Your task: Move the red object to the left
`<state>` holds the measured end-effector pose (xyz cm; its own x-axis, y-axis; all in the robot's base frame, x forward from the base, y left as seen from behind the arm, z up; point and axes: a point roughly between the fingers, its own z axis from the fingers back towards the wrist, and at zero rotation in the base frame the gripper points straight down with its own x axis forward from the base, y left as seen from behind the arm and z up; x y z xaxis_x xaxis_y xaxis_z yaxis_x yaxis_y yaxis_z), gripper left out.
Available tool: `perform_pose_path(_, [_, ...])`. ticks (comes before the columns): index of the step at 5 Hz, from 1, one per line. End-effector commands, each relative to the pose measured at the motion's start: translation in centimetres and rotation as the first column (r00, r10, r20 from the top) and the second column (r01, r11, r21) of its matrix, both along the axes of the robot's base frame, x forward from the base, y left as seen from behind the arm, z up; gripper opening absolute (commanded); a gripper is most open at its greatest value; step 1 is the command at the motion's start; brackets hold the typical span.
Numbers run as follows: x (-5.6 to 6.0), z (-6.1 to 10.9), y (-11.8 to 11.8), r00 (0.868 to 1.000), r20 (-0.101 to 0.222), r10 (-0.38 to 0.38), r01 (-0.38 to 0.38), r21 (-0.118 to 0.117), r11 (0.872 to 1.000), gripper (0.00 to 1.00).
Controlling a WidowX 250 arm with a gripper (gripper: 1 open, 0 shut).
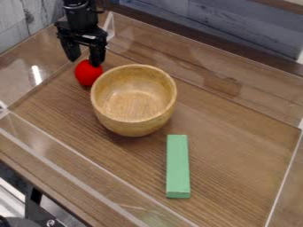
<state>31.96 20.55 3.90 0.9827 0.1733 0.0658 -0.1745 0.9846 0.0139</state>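
Below your gripper and spreading out toward the camera lies the brown wood-grain table, fenced by low clear plastic walls; it is the largest thing you have in view. Next in size, down and to the right of the gripper, sits the round light wooden bowl, upright and showing its hollow. Farther from the gripper, beyond the bowl toward the near right, you see the long flat green block lying lengthwise on the wood, well apart from everything else.

Smallest of all is your target: the small rounded red toy strawberry, glossy red, its top hidden behind the gripper. It rests on the table directly beneath the gripper, just beside the bowl's left rim; whether it touches the rim you cannot tell.

Your black gripper points downward with its fingers spread apart, their tips just above the strawberry, gripping nothing.
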Motion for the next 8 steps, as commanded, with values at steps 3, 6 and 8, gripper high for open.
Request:
perform_pose_path(3, [0.0,4.5,-0.5,0.995,0.07,0.075,-0.076,0.011,0.997,1.0])
perform_pose_path(6, [1.9,7.8,-1.7,0.972,0.124,0.202,-0.2,-0.024,0.979,1.0])
perform_pose_path(8, [2.0,8.7,-3.6,0.973,0.132,0.192,-0.188,-0.036,0.981,1.0])
